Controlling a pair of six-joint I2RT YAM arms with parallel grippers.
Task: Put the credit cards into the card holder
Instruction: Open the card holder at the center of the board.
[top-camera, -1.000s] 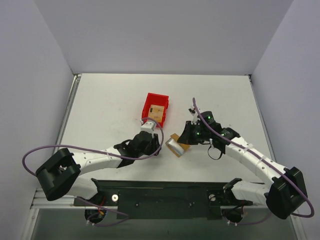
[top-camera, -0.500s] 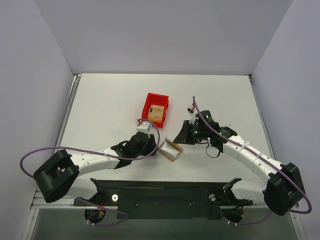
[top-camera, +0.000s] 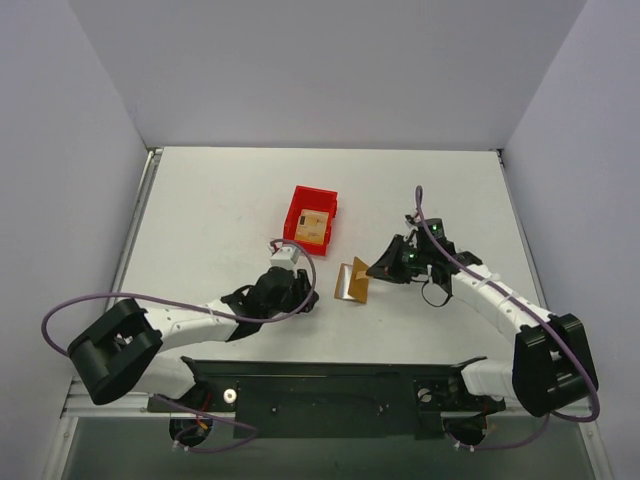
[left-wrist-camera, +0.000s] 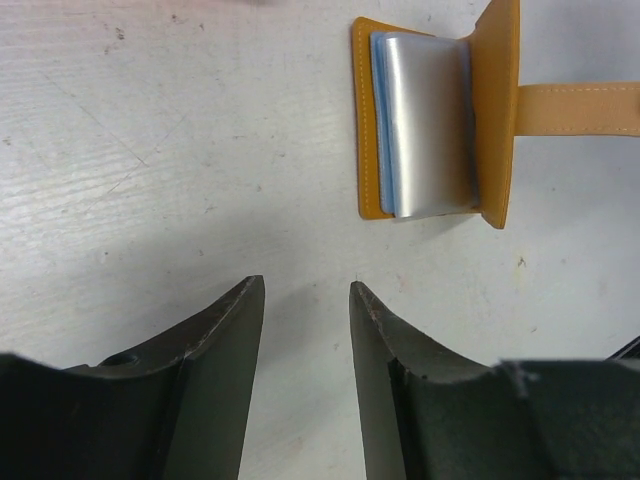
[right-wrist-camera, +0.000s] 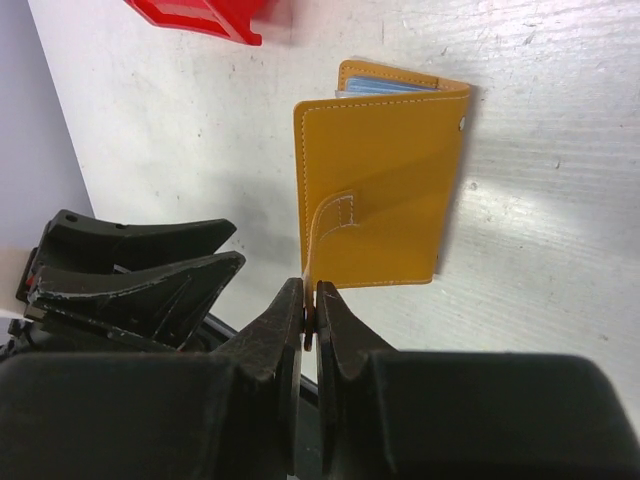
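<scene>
Card holder (top-camera: 352, 281) sits on the table (left-wrist-camera: 150, 150) just on the near side of the red bin (top-camera: 312, 196), toward the R arm and not touching the bin.

Hard to see:
- Bin is cut off at the top edge in the R wrist view.
- One tan credit card (top-camera: 314, 224) shows inside the bin. Can't tell if more lie under it.
- Holder's inner panel is pale blue w/ heavy glare in the L wrist view, so the slots can't be made out.
- Strap (left-wrist-camera: 580, 108) runs out of that pic's right edge.

Orientation: the holder's long axis runs crosswise to the strap. The strap points away from the L gripper, straight at the R one. The strap-side cover looks lifted off the rest, w/ the other cover flat on the table.

R gripper (right-wrist-camera: 310, 300): jaws pinched tight on the strap end, nothing else in them.

L gripper (left-wrist-camera: 305, 290): jaws about half apart w/ only bare table between them. It's near the holder on the side opposite the strap, not touching it, and on the near side of the bin.
</scene>
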